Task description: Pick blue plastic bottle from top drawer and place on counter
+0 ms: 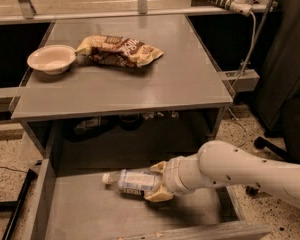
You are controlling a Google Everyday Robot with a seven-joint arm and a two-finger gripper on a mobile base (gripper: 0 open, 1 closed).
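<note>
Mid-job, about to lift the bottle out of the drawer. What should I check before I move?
1. Pincer at the base end of the blue plastic bottle: ok.
2. Grasp firm enough to lift: cannot tell.
3. Bottle lying on its side in the top drawer, white cap on: ok.
4. Top drawer pulled open: ok.
5. Bare surface on the counter, right of the snack bag and bowl: ok.
</note>
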